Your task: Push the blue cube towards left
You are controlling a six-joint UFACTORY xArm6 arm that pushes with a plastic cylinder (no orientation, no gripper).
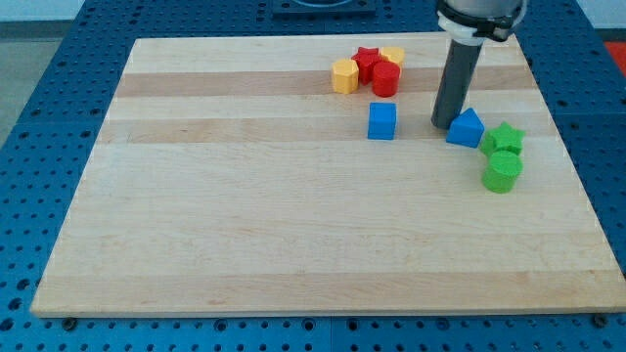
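Blue cube sitting right of the table's middle, near the view's top, just below a yellow block, red star and red cylinder. Apparently not yet pushed; whole leftward travel left to do. No pincer here: just my tip, apart from the cube on its right, holding nothing, touching or nearly touching a blue wedge-like block. Green star and cylinder farther right.

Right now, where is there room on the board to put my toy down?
The whole view's left and bottom of the board is bare, below the blue cube. It is crowded near the view's top right, where my tip sits among the blocks.
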